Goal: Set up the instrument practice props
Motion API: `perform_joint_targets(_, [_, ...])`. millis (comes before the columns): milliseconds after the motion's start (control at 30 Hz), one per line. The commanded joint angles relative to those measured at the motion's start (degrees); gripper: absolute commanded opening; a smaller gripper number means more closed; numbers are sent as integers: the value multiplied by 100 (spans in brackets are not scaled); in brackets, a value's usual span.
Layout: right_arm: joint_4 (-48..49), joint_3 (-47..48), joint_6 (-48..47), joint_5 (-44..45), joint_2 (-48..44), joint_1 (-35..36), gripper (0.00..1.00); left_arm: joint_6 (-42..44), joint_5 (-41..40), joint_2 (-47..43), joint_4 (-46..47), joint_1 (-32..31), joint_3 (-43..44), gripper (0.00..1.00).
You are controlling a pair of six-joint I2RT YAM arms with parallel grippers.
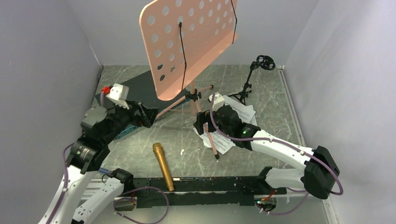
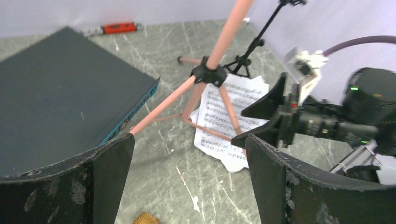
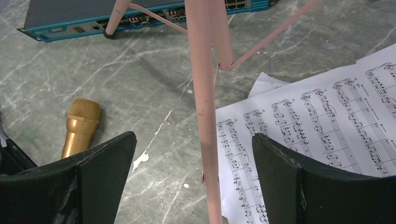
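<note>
The pink perforated music stand (image 1: 187,42) stands on its tripod legs (image 1: 180,105) at the table's middle back. Two white sheet-music pages (image 1: 236,111) lie overlapped on the table under one leg. My right gripper (image 1: 202,124) is open above the pages. Its jaws straddle a pink leg (image 3: 205,135) without closing on it. The gold microphone (image 1: 163,165) lies flat at the front. The small black tripod mic stand (image 1: 251,79) stands at the back right. My left gripper (image 1: 150,116) is open and empty, near the left leg's foot (image 2: 154,112).
A dark flat panel with a teal edge (image 1: 135,91) lies at the back left, next to my left gripper. A red tool (image 2: 116,28) lies beyond it by the back wall. Grey walls close in three sides. A black rail (image 1: 210,186) runs along the front.
</note>
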Motion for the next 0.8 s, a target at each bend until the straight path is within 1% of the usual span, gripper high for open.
perform_joint_targets(0, [142, 186, 93, -128, -129, -13, 100, 535, 534, -432, -174, 5, 625, 93])
perform_joint_targets(67, [145, 193, 88, -144, -117, -17, 100, 649, 637, -607, -153, 6, 746, 93])
perform_joint_targets(200, [144, 197, 112, -205, -54, -17, 100, 720, 1234, -776, 112, 6, 984, 93])
perform_joint_targets(300, [155, 216, 124, -271, 4, -18, 100, 608, 1661, -597, 336, 9, 1310, 93])
perform_joint_targets(433, [138, 239, 130, -328, 52, -16, 100, 493, 2157, -134, 556, 6, 1766, 93])
perform_joint_targets(567, [151, 232, 165, -382, 70, -12, 100, 369, 2065, 271, 759, 6, 2130, 93])
perform_joint_targets(667, [137, 242, 182, -421, 105, -18, 100, 229, 1986, 471, 1194, 6, 2138, 93])
perform_joint_targets(767, [147, 247, 180, -442, 140, -17, 100, 153, 2096, 774, 1496, 10, 2216, 93])
